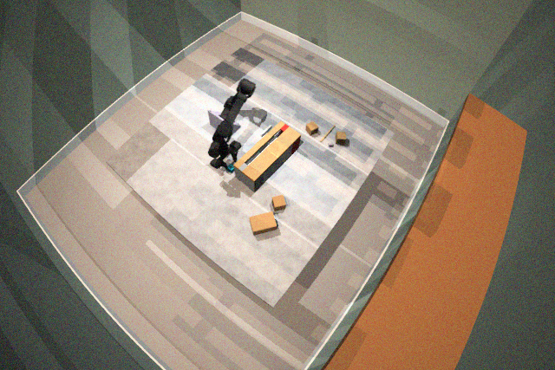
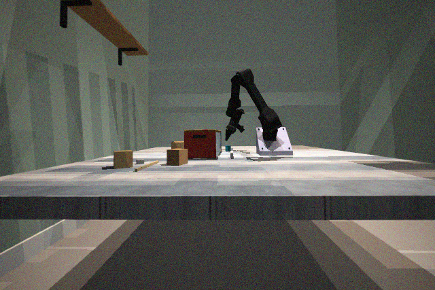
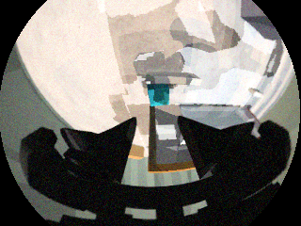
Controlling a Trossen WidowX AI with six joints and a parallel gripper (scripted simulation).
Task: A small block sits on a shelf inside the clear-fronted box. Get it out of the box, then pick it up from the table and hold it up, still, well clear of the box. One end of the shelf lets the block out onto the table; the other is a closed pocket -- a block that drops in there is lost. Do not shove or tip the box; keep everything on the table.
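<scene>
The small teal block (image 1: 230, 167) (image 2: 228, 148) (image 3: 159, 95) is outside the box, on the table just off one end. The box (image 1: 274, 156) (image 2: 200, 146) (image 3: 174, 168) stands upright, with an orange top and a red far end. My gripper (image 1: 226, 158) (image 2: 234, 134) (image 3: 157, 120) is open and empty. It hangs above the table near that end of the box, higher than the block. In the wrist view the block shows just beyond the gap between the fingertips, not between them.
Two tan blocks (image 1: 311, 128) (image 1: 340, 137), a thin stick (image 1: 328, 133) (image 2: 147, 166) and a small grey piece (image 1: 331, 146) (image 2: 140, 161) lie past the red end. A tan cube (image 1: 278, 202) and a larger tan block (image 1: 263, 223) lie on another side.
</scene>
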